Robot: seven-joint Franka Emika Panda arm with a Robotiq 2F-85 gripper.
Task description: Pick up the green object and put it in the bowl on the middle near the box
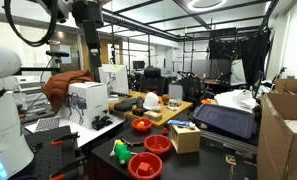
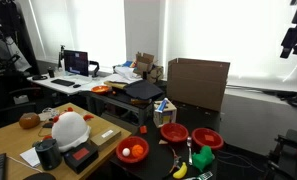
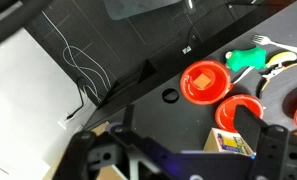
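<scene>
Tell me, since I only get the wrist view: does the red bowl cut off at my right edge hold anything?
Observer: Yes. That red bowl holds one orange and one white rounded piece.
Operator: How high is the claw?
Observer: In an exterior view the claw hangs high, well clear of everything below it.
Operator: Anything else outside my frame?
Observer: A white-and-red rounded object sits on a wooden tabletop.
</scene>
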